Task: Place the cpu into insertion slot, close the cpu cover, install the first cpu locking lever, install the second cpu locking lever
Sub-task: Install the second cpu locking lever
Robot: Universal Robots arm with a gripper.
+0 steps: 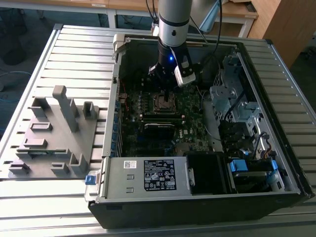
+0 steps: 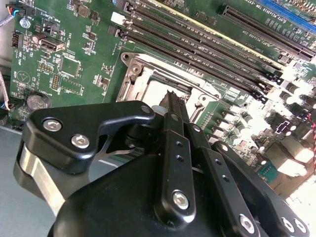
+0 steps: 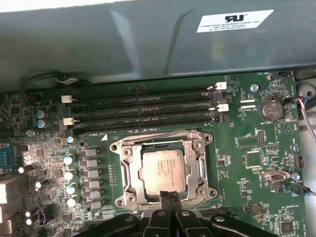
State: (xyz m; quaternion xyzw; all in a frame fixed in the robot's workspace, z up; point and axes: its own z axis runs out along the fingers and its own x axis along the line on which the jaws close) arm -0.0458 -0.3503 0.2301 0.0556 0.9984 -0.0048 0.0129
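The cpu (image 3: 162, 169), a dull silver square, lies flat inside the insertion slot (image 3: 118, 148) on the green motherboard. The cpu cover (image 3: 129, 170), a silvery frame, lies down around the chip. In both wrist views my gripper (image 3: 169, 194) is shut, its black fingertips pressed together with nothing between them. It hovers just above one edge of the socket. The second wrist view has the fingertips (image 2: 171, 97) over the cover (image 2: 136, 74) and the pale chip (image 2: 154, 94). From the exterior view, the gripper (image 1: 165, 89) hangs inside the open computer case over the socket (image 1: 164, 102).
Several long black memory slots (image 3: 143, 111) run beside the socket, and a coin battery (image 3: 270, 108) sits nearby. The grey case wall (image 3: 148, 44) rises close behind. A power supply (image 1: 148, 175), a drive cage (image 1: 232, 98) and cables crowd the case. A grey fixture (image 1: 54, 133) stands on the exterior view's left.
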